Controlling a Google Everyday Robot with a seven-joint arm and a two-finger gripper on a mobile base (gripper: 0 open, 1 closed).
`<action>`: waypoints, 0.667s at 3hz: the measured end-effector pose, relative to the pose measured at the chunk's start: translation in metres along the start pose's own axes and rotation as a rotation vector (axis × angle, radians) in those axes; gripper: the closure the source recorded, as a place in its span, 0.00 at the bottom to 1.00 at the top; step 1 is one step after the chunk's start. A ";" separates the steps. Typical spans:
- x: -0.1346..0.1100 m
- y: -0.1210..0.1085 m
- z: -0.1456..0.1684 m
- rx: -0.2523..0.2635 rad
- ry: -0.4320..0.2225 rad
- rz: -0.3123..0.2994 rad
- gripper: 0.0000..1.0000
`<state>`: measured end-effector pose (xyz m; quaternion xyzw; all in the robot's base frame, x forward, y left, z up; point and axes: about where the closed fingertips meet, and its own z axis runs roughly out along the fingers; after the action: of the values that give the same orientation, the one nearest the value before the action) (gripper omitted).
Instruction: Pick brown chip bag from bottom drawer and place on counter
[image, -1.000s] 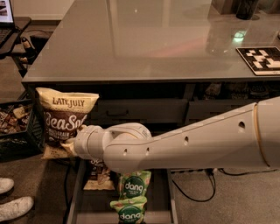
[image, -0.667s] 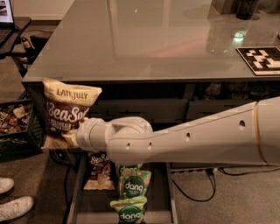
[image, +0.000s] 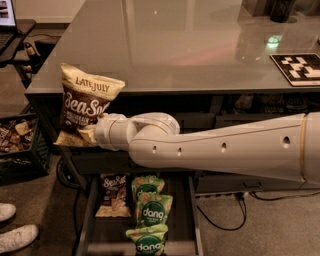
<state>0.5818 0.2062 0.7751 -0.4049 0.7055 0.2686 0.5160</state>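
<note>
My gripper (image: 92, 134) is shut on the lower edge of a brown chip bag (image: 86, 102) with a cream "Late July" band. It holds the bag upright in the air at the counter's front left corner, the bag's top just above the counter (image: 165, 45) edge. The arm reaches in from the right. Below, the bottom drawer (image: 85, 220) is pulled open. A second brown chip bag (image: 114, 192) lies at its left, next to three green "dang" bags (image: 152, 212). The gripper's fingers are mostly hidden behind the held bag.
A black-and-white marker tile (image: 300, 67) lies on the counter's right side and a dark object (image: 282, 10) stands at the back right. A black crate of snacks (image: 20, 145) sits on the floor at left. White shoes (image: 15, 235) show at bottom left.
The gripper has lifted the brown chip bag higher and a little to the right, from beside the cabinet front up to the counter's edge level.
</note>
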 end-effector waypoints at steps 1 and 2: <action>-0.016 -0.008 -0.017 0.034 -0.022 -0.013 1.00; -0.050 -0.028 -0.053 0.112 -0.061 -0.056 1.00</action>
<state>0.5859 0.1641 0.8410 -0.3866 0.6916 0.2264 0.5666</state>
